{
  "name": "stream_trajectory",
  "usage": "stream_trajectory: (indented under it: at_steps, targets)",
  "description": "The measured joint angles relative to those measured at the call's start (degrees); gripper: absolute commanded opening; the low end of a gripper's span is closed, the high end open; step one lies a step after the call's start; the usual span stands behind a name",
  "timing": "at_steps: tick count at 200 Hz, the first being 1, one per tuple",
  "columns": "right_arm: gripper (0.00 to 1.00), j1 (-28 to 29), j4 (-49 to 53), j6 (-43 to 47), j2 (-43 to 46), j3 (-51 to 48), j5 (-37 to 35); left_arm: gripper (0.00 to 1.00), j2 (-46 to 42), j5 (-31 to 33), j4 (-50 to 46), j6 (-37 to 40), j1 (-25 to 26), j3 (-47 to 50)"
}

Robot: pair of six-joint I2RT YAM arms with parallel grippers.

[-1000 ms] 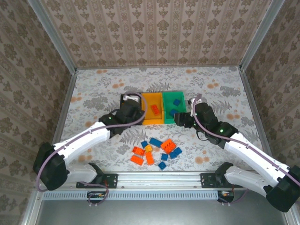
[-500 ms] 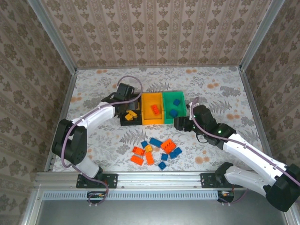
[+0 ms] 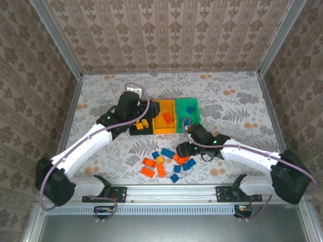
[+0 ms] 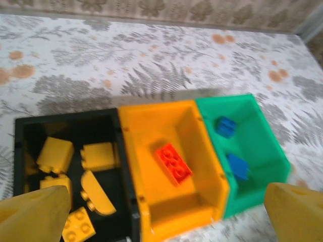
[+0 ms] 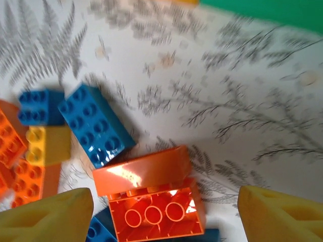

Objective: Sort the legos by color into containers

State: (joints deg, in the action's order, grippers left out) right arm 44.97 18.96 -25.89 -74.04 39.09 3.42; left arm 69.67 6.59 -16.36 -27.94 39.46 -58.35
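Partly sorted: yellow legos lay in the black bin, one red brick in the yellow bin; a pile waited on the bench under my released right hand, and my left hand was released too.

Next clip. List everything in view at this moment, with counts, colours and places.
Table: one, floral-patterned, under everything.
Bins: three, black, yellow-orange, green, joined in a row mid-table.
Yellow bricks: about five, yellow, in the black bin.
Red brick: one, red, in the yellow-orange bin.
Blue bricks: two, blue, in the green bin.
Loose bricks: about ten, orange, blue, one yellow, piled toward the near edge.
Left gripper: one, yellow fingers, open above the bins.
Right gripper: one, yellow fingers, open over an orange brick.
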Motion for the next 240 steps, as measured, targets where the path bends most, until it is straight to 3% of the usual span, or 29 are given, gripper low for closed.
stream_trajectory:
  at_steps: [36, 108, 190, 240]
  targets:
    - [0.93, 4.50, 0.11, 0.98, -4.90, 0.55, -1.99, 1.00, -7.37, 0.13, -1.88, -2.86, 1.77, 9.05]
    - [0.94, 8.55, 2.51, 2.40, -9.16, 2.54, -6.64, 1.00, -13.42, 1.81, -5.05, -5.95, 1.77, 14.99]
    - [0.74, 7.93, 5.62, 1.73, -12.52, 4.02, -11.23, 1.00, -13.42, 2.47, -5.07, -5.99, 1.75, 14.99]
    - [0.52, 3.45, 4.87, 1.25, -11.87, 3.26, -11.74, 1.00, -13.44, 2.73, -5.05, -5.99, 1.75, 14.99]
